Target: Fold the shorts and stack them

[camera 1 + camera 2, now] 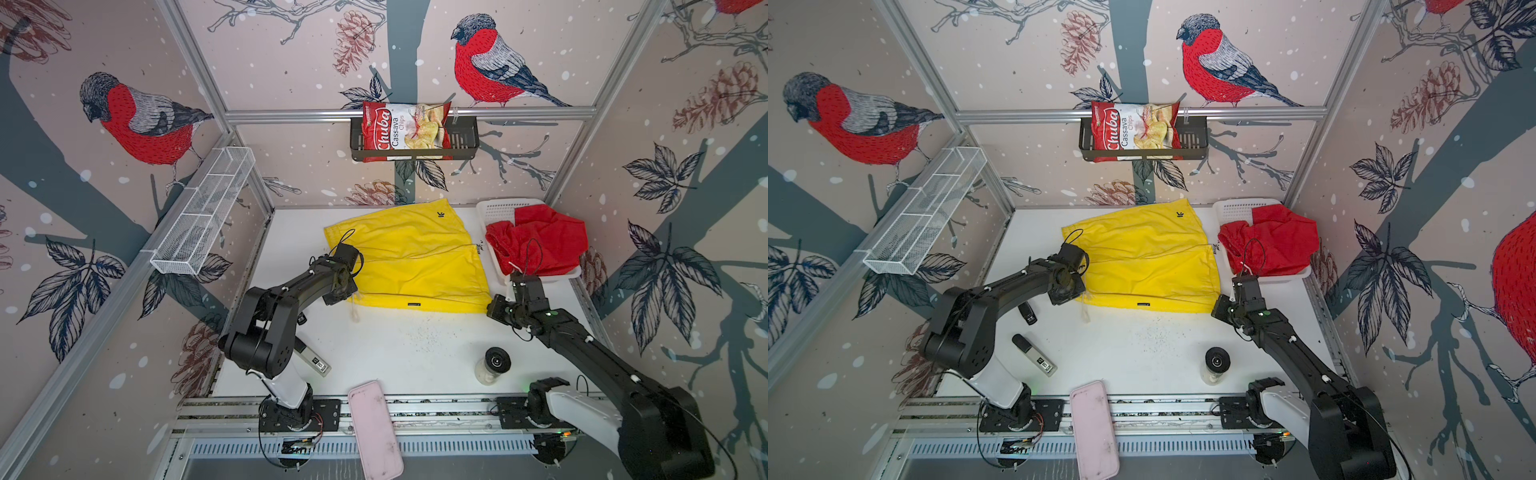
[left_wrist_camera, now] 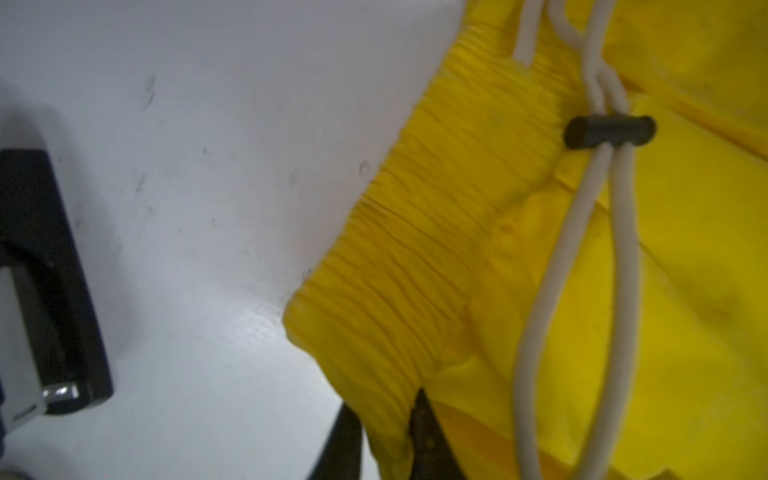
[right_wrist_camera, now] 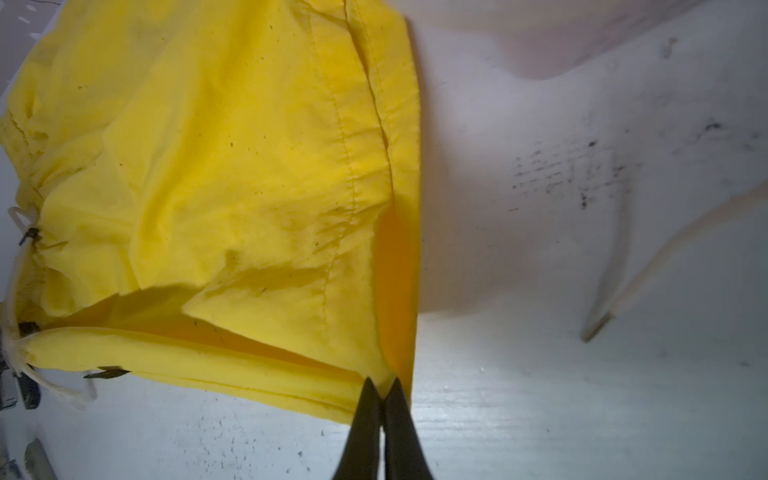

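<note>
The left gripper [image 2: 382,403] sits at the elastic waistband corner of the yellow shorts [image 1: 411,257]. Its fingers [image 2: 428,449] stand apart, and the gathered waistband edge lies between them. Whether the pads press the cloth cannot be told. Past the fingertips, further onto the cloth, a white drawstring [image 2: 582,216] runs through a dark toggle [image 2: 609,131].

The right gripper [image 3: 382,388] is at the opposite near corner. Its fingers [image 3: 361,436] are closed together, pinching the hem corner.

The yellow shorts lie spread on the white table [image 1: 395,353], spanning the gap between the two sets of fingers. The red shorts [image 1: 540,245] lie crumpled in a white basket [image 1: 498,210] on the far side of the right gripper, apart from its fingers.
</note>
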`<control>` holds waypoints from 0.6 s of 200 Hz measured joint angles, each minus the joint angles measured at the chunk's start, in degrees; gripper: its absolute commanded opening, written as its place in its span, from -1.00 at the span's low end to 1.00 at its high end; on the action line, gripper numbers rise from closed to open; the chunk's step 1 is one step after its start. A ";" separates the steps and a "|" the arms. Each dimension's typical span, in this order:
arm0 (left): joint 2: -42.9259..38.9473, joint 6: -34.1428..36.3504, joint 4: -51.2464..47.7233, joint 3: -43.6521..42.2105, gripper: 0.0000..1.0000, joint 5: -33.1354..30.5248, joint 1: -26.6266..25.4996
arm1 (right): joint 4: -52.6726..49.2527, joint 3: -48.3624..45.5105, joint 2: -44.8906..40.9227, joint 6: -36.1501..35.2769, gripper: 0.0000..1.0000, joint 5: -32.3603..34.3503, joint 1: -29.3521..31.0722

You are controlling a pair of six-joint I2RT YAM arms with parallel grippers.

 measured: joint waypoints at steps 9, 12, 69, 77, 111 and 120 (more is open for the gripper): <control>1.31 0.02 0.24 1.20 0.07 -0.50 0.07 | -0.04 0.02 0.46 0.00 -1.00 0.48 -0.07; 1.73 0.02 0.37 1.60 0.09 -0.63 0.07 | -0.02 0.02 0.57 0.00 -1.00 0.61 -0.09; -4.42 0.68 0.31 -2.12 0.24 -2.45 0.07 | 0.00 0.96 2.45 -0.04 -1.00 1.92 -0.24; -6.60 0.66 0.31 -3.96 0.19 -3.30 0.07 | 0.00 1.05 2.75 -0.07 -1.00 2.01 -0.24; -15.82 -0.63 2.10 -13.25 -0.47 -3.82 0.07 | 0.00 1.14 3.50 -0.09 -1.00 2.40 -0.26; -17.18 -0.48 3.54 -15.21 -0.45 -3.37 0.07 | 0.00 1.16 3.56 -0.09 -1.00 2.40 -0.26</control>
